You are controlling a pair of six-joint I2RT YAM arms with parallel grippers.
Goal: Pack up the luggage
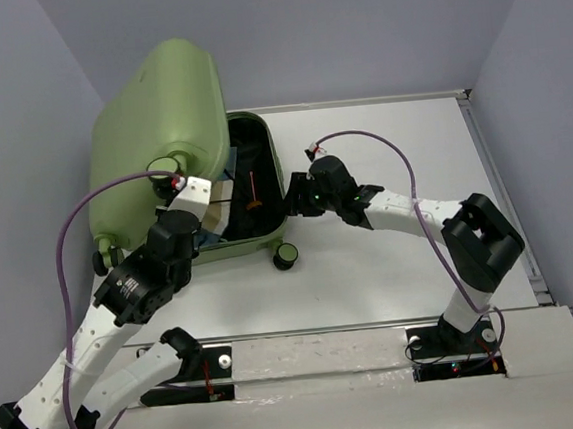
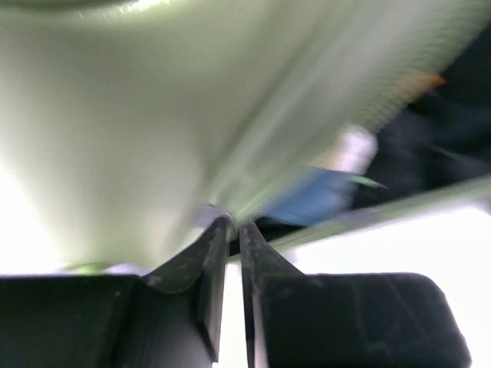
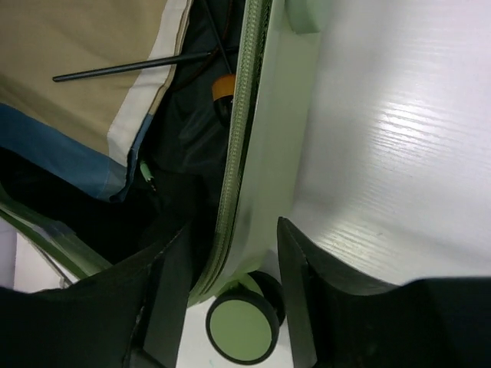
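1. Luggage (image 1: 171, 104) is lying open at the far left of the surface (image 1: 392, 155). Its base (image 1: 244, 244) is resting flat and its lid (image 1: 145, 147) is standing raised, leaning over the base.
2. The base's right rim is running near the middle of the surface. Beyond it, open white surface is stretching to the raised right edge, with only the right arm crossing it.
3. A wheel (image 1: 287, 255) is sticking out at the near right corner. A strip of surface is lying between it and the near edge.
4. Right pincer (image 3: 232, 230) is standing spread and straddling that right rim. One finger is inside over the black lining and the other is outside over the surface. Contact cannot be told.
5. Left pincer (image 2: 229, 226) is sitting at the lid's lower edge, with green shell filling its blurred view. Its fingers are pressing almost together with a thin slit between them. Whether they are pinching anything cannot be told.
6. Beige and blue cloth (image 3: 84, 69) is lying inside the base.
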